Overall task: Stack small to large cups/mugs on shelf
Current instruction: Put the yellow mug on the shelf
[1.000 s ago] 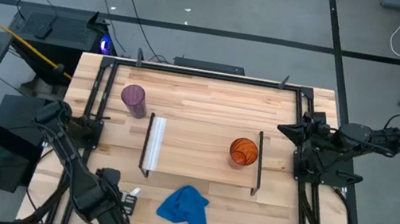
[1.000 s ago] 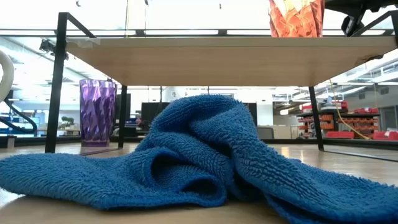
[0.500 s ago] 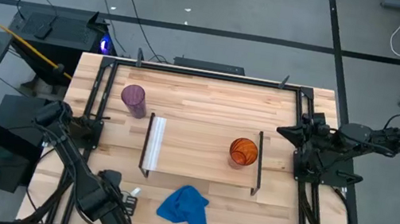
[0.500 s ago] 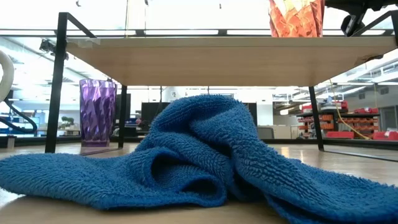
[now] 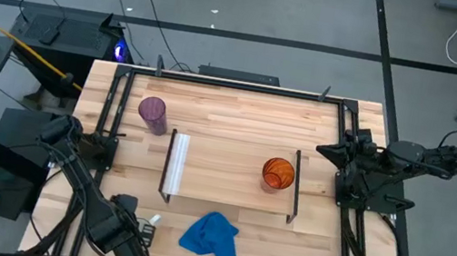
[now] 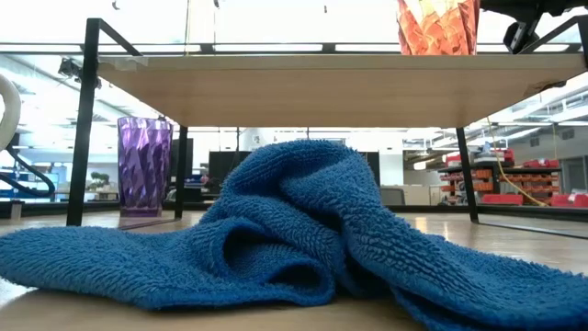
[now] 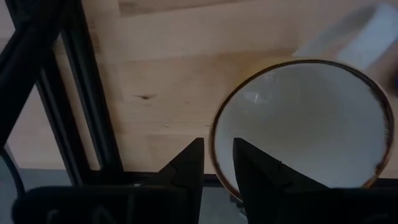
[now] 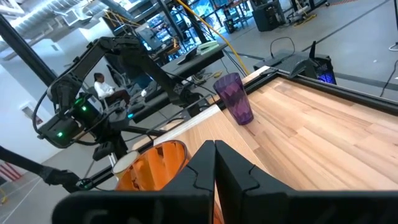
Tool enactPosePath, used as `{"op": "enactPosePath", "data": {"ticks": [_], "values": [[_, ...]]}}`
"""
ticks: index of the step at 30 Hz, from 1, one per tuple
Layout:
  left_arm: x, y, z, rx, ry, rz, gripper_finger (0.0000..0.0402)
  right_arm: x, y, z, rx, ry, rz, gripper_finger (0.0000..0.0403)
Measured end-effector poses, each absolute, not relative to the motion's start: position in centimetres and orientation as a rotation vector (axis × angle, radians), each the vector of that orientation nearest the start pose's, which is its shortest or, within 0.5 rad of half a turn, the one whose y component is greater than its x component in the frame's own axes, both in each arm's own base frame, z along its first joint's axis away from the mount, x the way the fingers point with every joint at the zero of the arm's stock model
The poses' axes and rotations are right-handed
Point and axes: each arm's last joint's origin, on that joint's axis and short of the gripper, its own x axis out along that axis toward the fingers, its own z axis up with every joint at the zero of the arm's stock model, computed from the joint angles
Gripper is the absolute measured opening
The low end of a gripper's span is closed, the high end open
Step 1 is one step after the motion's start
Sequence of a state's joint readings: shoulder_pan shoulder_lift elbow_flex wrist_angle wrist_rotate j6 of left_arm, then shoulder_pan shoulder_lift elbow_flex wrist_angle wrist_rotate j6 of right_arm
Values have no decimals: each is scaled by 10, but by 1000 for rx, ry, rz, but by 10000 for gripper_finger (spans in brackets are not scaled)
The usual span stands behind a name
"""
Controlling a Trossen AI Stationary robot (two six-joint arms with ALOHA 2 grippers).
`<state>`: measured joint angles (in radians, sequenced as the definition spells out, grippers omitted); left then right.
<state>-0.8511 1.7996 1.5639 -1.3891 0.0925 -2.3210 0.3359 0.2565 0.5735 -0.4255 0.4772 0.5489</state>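
White mug [image 7: 298,124] sits at the tabletop's [image 5: 240,112] near-left corner, left claw [image 7: 216,163] straddling its brown rim, fingers part-open, not yet gripping the wall. Rigid, glazed, slippery, chippable; take it by rim or handle. Orange cup [image 5: 277,173] on shelf [image 5: 221,175]; purple cup [image 5: 153,113] on the tabletop. Right claw [image 8: 216,163] closed, empty. No legible writing.

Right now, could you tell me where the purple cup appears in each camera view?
High view: purple cup stands on the tabletop, beyond the shelf's white-strip end.
Low view: cup at left, seen under the shelf.
Left wrist view: not in it.
Right wrist view: cup upright near the table's far edge.
Shared landmark: the orange cup on the shelf.
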Motion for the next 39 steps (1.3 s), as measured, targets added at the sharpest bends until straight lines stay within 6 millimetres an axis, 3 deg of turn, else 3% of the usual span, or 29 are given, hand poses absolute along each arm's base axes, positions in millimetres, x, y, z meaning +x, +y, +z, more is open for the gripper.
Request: {"op": "enactPosePath", "data": {"ticks": [11, 19, 31, 39], "values": [[216, -247, 260, -1100, 1346, 1212, 94, 72, 11, 294, 503, 59, -164, 13], [216, -249, 229, -1152, 1396, 1174, 92, 72, 12, 293, 509, 69, -143, 12], [210, -243, 250, -1207, 1390, 1110, 76, 72, 12, 293, 508, 74, -142, 12], [209, -242, 251, -1204, 1390, 1109, 62, 72, 12, 291, 500, 96, -148, 12]]}}
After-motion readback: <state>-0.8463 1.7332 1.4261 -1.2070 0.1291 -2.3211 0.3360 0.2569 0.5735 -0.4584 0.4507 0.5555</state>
